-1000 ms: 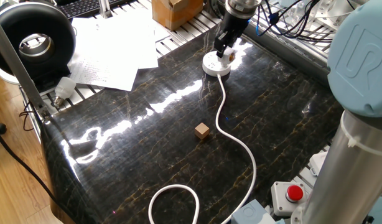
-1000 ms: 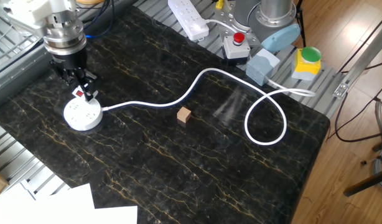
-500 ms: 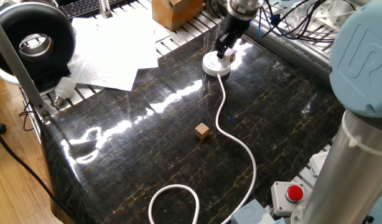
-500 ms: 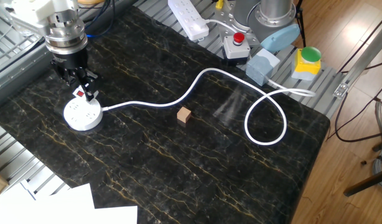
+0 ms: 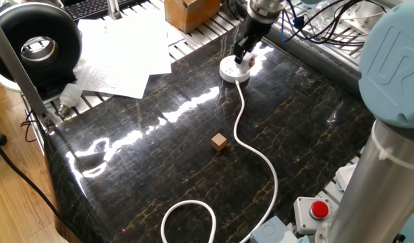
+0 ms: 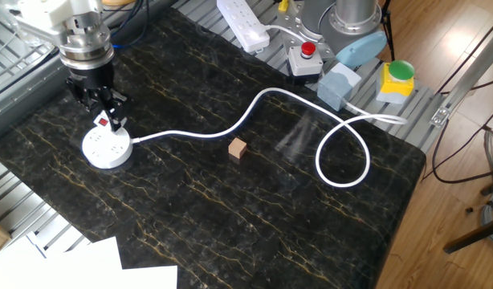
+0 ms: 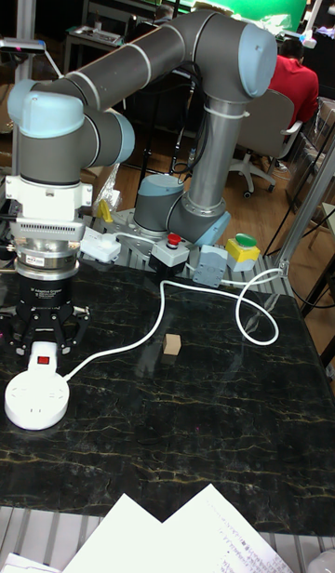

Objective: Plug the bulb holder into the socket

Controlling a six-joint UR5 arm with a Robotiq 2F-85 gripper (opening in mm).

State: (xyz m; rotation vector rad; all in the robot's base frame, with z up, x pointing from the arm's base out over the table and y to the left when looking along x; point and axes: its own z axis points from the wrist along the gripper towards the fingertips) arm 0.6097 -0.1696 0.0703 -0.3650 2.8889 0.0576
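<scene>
Tall fixed view showed the black two-finger gripper (image 7: 39, 357) squeezing the small white boxy bulb holder (image 7: 41, 359) just above the round white socket (image 7: 35, 401), at its 12 o'clock edge, not yet plugged in.

The claw (image 6: 104, 114) covers only the top of the bulb holder (image 6: 103, 122). Whether its prongs touch the socket (image 6: 107, 148) cannot be told.

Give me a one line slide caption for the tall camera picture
Gripper holds the bulb holder just above the round socket, whose cord loops past a wooden cube.
</scene>
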